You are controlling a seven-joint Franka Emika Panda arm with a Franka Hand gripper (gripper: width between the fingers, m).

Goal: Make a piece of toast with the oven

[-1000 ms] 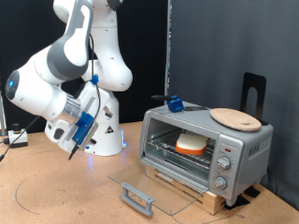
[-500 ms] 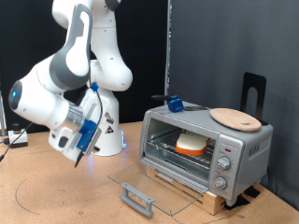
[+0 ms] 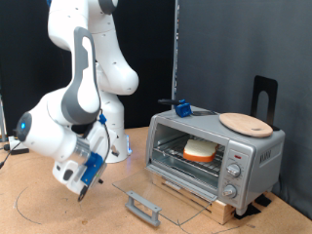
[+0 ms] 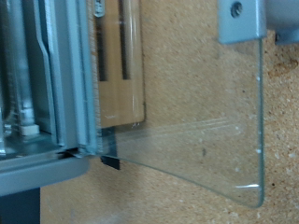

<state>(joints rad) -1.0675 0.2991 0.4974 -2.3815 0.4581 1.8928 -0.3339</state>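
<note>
The piece of toast (image 3: 200, 149) is sitting inside the oven (image 3: 214, 154), resting on the wire rack (image 3: 190, 162) behind the open doorway. It is showing a pale face with an orange-brown crust along its lower edge. It looks light and soft, likely to crumble or dent under a hard pinch, so the firmer crust edges would be the safer place to take hold.

The glass door (image 3: 161, 200) is lying folded down flat at 8 o'clock from the oven, its handle (image 3: 142, 207) at the far edge; the wrist view is looking down across that glass door (image 4: 196, 103) and the oven's front sill. A round wooden plate (image 3: 246, 123) is resting on the oven's roof at 1 o'clock from the toast.

The gripper (image 3: 82, 181) is hanging low at 9 o'clock, well apart from the oven, carrying nothing visible. Its fingers are spread wide.
</note>
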